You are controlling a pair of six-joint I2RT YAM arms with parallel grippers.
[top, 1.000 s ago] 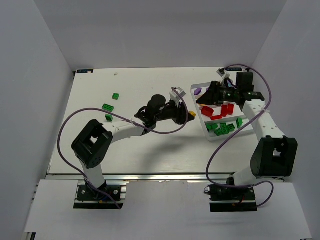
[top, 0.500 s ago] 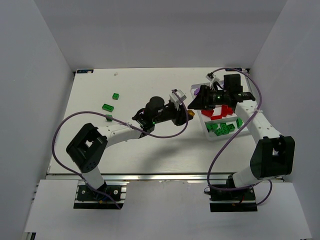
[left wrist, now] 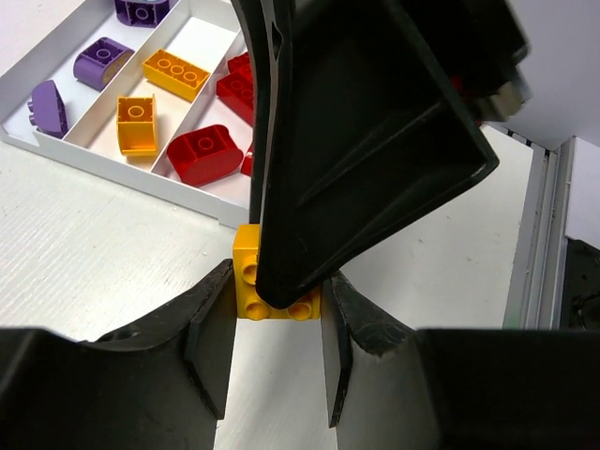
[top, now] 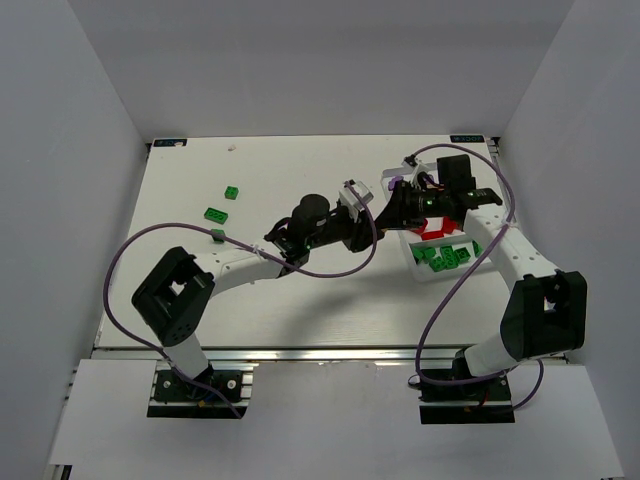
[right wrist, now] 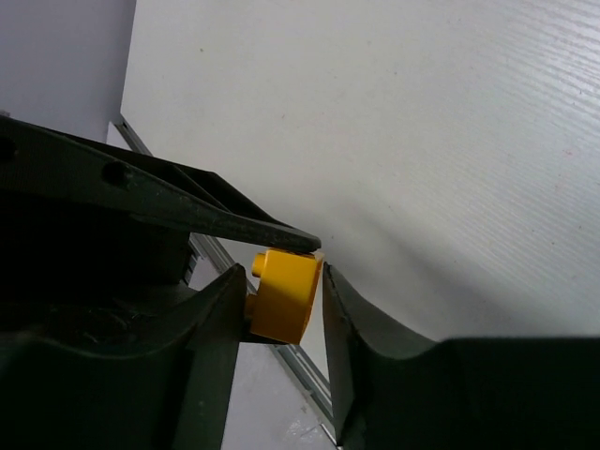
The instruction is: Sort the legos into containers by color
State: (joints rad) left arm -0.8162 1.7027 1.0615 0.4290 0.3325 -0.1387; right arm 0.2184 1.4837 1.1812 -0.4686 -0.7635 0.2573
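Note:
A yellow lego hangs above the table just left of the white tray. My left gripper is shut on its sides. My right gripper comes from the tray side, and its fingers stand against the same yellow lego, crosswise to the left ones. In the top view the two grippers meet, left and right, hiding the piece. The tray's containers hold purple legos, yellow legos, red legos and green legos.
Three green legos lie loose on the left half of the table. The tray's raised left wall stands close beside the grippers. Cables loop off both arms.
My right gripper swung left from over the tray to the left gripper, and its jaws narrowed around the yellow lego. The left gripper kept its grip and shifted slightly.

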